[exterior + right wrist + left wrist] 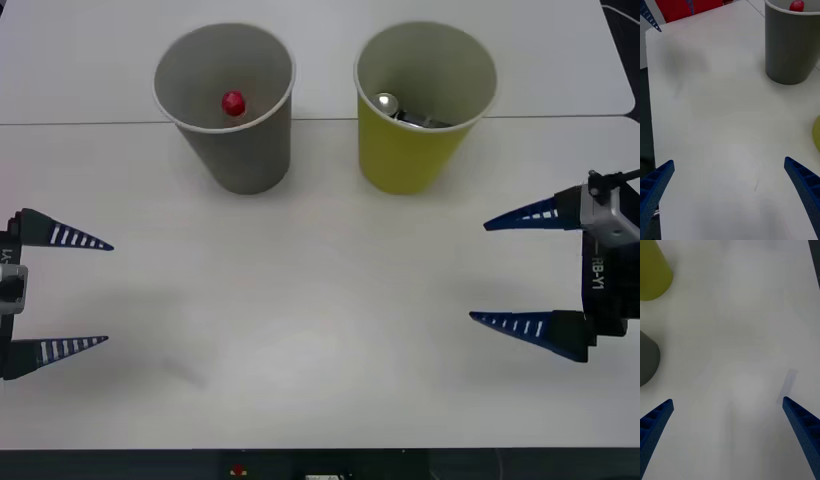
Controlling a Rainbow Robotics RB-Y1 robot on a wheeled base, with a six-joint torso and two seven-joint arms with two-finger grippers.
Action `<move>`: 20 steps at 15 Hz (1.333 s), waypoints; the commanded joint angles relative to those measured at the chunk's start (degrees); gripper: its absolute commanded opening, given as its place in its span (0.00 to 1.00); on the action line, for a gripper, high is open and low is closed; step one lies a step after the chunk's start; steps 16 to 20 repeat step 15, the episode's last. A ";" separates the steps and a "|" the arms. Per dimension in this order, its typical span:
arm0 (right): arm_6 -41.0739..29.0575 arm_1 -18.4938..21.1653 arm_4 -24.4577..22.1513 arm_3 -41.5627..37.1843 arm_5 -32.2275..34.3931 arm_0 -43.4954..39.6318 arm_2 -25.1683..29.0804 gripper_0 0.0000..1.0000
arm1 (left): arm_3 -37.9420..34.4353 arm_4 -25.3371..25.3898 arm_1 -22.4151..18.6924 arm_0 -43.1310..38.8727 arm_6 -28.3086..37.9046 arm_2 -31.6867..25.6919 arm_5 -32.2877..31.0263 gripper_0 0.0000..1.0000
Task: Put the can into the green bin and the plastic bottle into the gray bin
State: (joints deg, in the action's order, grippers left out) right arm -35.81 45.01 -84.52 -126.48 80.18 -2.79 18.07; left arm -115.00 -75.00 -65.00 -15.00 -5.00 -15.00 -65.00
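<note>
The gray bin (pixel 235 130) stands upright at the back left of the table, and the plastic bottle's red cap (pixel 233 103) shows inside it. Beside it on the right stands the green bin (pixel 415 140), holding the can (pixel 386 102) with its shiny silver end up. My left gripper (pixel 108 292) hovers open at the table's left edge, nothing between its fingers. My right gripper (pixel 478 270) hovers open at the right edge, also holding nothing. The right wrist view shows the gray bin (pixel 790 48) with the red cap (pixel 796 5) and a sliver of the green bin (pixel 817 133).
The white table (pixel 320 330) stretches bare between the two grippers and in front of the bins. A seam (pixel 90 124) runs across the table behind the bins. The table's front edge lies near the bottom of the front view.
</note>
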 commanded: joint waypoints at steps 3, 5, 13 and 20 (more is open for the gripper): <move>13.75 -1.42 3.22 11.25 7.98 -0.91 5.13 1.00 | 0.00 0.00 0.00 0.00 0.00 0.00 0.00 1.00; 18.32 -1.42 4.54 15.74 9.82 -0.91 6.63 1.00 | 0.00 0.00 0.00 0.00 0.00 0.00 0.00 1.00; 24.03 -1.33 5.94 21.19 9.82 -0.91 8.83 1.00 | 0.00 0.00 0.00 0.00 0.00 0.00 0.00 1.00; 24.29 -1.24 5.94 21.19 9.82 -0.91 8.83 1.00 | 0.00 0.00 0.00 0.00 0.00 0.00 0.00 1.00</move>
